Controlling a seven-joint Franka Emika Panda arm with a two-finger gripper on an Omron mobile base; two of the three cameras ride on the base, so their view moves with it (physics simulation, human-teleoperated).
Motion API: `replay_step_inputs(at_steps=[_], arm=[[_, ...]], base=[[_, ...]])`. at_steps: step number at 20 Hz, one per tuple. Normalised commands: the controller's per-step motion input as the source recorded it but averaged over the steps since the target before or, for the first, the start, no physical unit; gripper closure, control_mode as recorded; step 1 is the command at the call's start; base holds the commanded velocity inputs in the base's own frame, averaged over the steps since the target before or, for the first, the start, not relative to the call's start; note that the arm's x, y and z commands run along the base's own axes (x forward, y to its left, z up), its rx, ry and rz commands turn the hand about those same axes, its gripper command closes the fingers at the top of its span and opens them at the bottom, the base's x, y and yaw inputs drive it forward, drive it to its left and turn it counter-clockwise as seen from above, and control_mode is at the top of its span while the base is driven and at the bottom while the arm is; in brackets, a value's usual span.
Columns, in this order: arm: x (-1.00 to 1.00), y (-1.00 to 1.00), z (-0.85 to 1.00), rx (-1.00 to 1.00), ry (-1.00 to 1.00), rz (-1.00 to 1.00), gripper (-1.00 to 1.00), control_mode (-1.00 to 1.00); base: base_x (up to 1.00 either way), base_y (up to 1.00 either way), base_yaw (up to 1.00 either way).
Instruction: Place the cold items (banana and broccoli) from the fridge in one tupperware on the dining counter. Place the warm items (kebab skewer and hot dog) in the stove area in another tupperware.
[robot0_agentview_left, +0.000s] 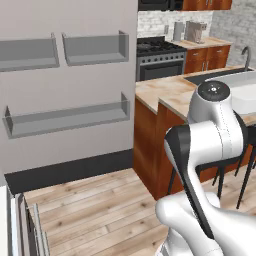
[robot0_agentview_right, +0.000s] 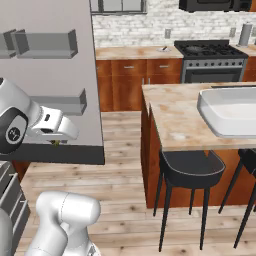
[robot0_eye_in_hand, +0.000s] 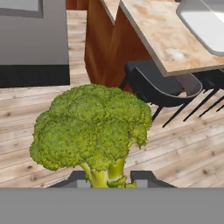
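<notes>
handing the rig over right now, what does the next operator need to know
Tool: shut on the broccoli, stem between the finger tips, head up, carried over the wood floor.
Fridge door stands open beside the arm; its shelves look bare.
Dining counter lies ahead to the right, with a white tupperware on it and black stools underneath.
Stove stands at the back wall; banana, kebab skewer and hot dog can't be made out.
Done: broccoli picked.
Left: drop it in the tupperware, then the other three items.
</notes>
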Motion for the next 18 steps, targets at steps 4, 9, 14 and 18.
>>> replay_step_inputs(at_steps=[4, 9, 14, 18], arm=[[0.00, 0.00, 0.00, 0.00, 0.00, 0.00, 1.00, 1.00], [0.00, 0.00, 0.00, 0.00, 0.00, 0.00, 1.00, 1.00], [0.00, 0.00, 0.00, 0.00, 0.00, 0.00, 1.00, 1.00], [0.00, 0.00, 0.00, 0.00, 0.00, 0.00, 1.00, 1.00]], base=[[0.02, -0.77, -0.30], [0.05, -0.99, -0.04], [0.05, -0.85, 0.01], [0.14, -0.87, 0.14]])
